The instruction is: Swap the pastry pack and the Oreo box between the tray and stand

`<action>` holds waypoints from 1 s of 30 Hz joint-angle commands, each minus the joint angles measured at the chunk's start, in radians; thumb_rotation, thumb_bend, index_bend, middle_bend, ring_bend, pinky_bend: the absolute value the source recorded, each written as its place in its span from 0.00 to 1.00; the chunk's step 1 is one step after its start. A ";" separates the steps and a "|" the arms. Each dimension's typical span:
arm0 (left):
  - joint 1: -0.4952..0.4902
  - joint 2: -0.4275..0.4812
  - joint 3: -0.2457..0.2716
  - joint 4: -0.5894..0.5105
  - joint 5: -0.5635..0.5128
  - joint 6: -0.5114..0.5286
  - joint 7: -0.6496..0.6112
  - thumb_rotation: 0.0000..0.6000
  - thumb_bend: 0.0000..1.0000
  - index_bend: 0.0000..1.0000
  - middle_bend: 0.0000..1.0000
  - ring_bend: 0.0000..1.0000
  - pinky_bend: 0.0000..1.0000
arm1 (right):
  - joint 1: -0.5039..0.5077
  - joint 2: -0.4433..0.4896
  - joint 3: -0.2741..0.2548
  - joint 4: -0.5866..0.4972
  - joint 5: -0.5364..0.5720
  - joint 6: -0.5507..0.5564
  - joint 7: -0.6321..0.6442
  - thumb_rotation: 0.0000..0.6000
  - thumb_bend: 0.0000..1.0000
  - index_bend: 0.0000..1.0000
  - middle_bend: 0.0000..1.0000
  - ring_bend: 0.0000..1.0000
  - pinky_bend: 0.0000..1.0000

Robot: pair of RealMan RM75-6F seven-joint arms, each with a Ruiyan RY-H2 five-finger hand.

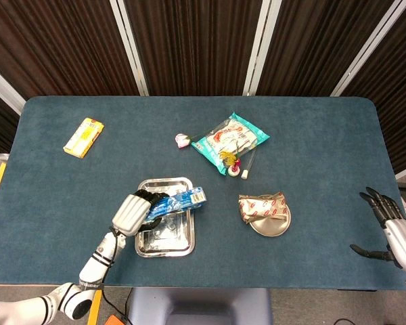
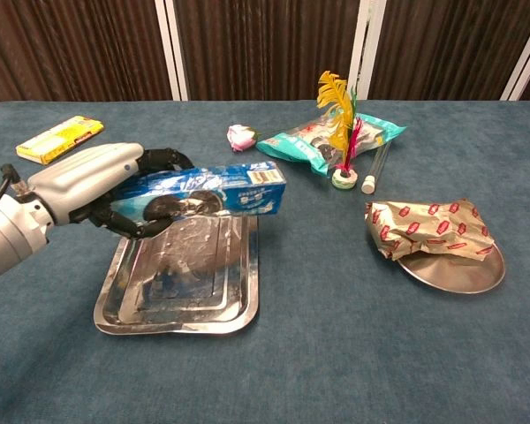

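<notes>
My left hand (image 1: pixel 133 211) (image 2: pixel 93 187) grips the blue Oreo box (image 1: pixel 179 201) (image 2: pixel 214 192) by its left end and holds it level in the air above the steel tray (image 1: pixel 164 239) (image 2: pixel 178 304). The tray has nothing lying in it. The gold and red pastry pack (image 1: pixel 262 205) (image 2: pixel 429 229) lies on the round metal stand (image 1: pixel 271 224) (image 2: pixel 456 271) to the right. My right hand (image 1: pixel 388 227) hovers at the table's right edge, fingers spread, holding nothing; the chest view does not show it.
A teal snack bag (image 1: pixel 230 139) (image 2: pixel 316 140), a feathered shuttlecock (image 1: pixel 233 162) (image 2: pixel 339 128), a white tube (image 2: pixel 374 170) and a pink rose (image 1: pixel 183 140) (image 2: pixel 242 137) lie at the back centre. A yellow box (image 1: pixel 83 137) (image 2: pixel 59 139) sits far left.
</notes>
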 commanded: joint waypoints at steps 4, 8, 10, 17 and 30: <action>0.024 0.057 0.001 -0.082 -0.117 -0.090 0.027 1.00 0.38 0.00 0.02 0.00 0.07 | 0.001 -0.011 -0.006 -0.019 -0.006 -0.015 -0.047 1.00 0.21 0.00 0.00 0.00 0.03; 0.026 0.071 -0.008 -0.131 -0.145 -0.091 0.078 1.00 0.38 0.00 0.00 0.00 0.03 | -0.001 -0.012 -0.005 -0.032 -0.006 -0.016 -0.064 1.00 0.21 0.00 0.00 0.00 0.03; 0.031 0.094 -0.005 -0.179 -0.172 -0.102 0.112 1.00 0.38 0.00 0.00 0.00 0.02 | -0.002 -0.011 -0.004 -0.034 -0.006 -0.015 -0.067 1.00 0.21 0.00 0.00 0.00 0.03; 0.111 0.228 0.068 -0.403 -0.102 0.020 0.212 1.00 0.37 0.00 0.00 0.00 0.03 | -0.015 -0.013 0.002 -0.040 0.000 0.002 -0.100 1.00 0.21 0.00 0.00 0.00 0.03; 0.469 0.346 0.195 -0.257 0.099 0.563 -0.005 1.00 0.38 0.00 0.00 0.00 0.00 | -0.084 -0.114 -0.014 -0.072 -0.024 0.081 -0.414 1.00 0.21 0.00 0.00 0.00 0.00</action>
